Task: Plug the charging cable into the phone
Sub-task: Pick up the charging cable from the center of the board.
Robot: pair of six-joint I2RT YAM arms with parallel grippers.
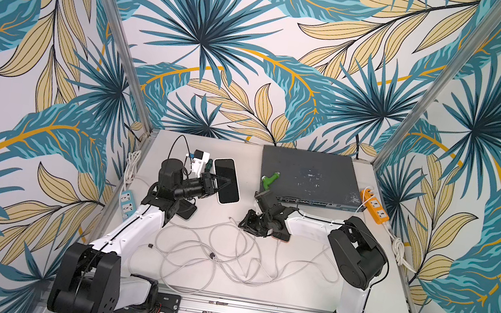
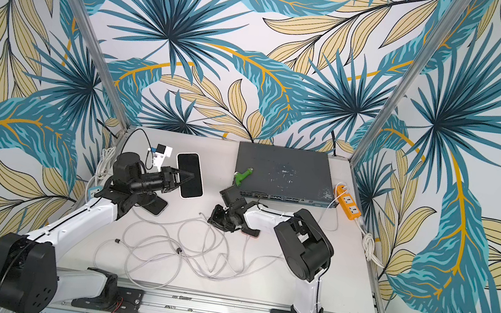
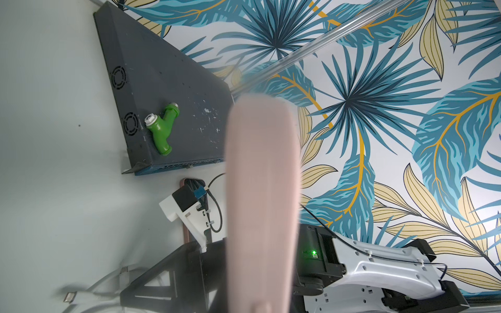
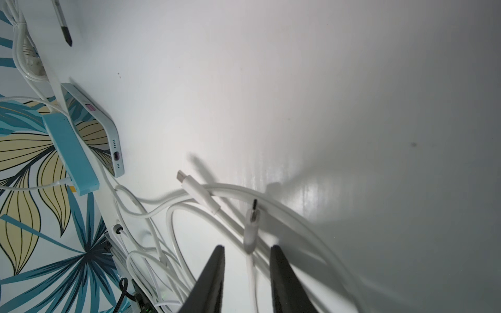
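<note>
Phone (image 3: 260,189) in left hand (image 1: 227,182), cable plug (image 4: 252,220) near right hand (image 4: 246,248)

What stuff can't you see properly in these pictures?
Left wrist view: an unidentifiable pale pink blur up close hides the left claw.
Both top views: too small to tell whether that claw grips the phone.
Both top views: a dark flat thing, mostly under the left arm.
Right wrist view: the charging cable is cut off by the picture's edge.
</note>
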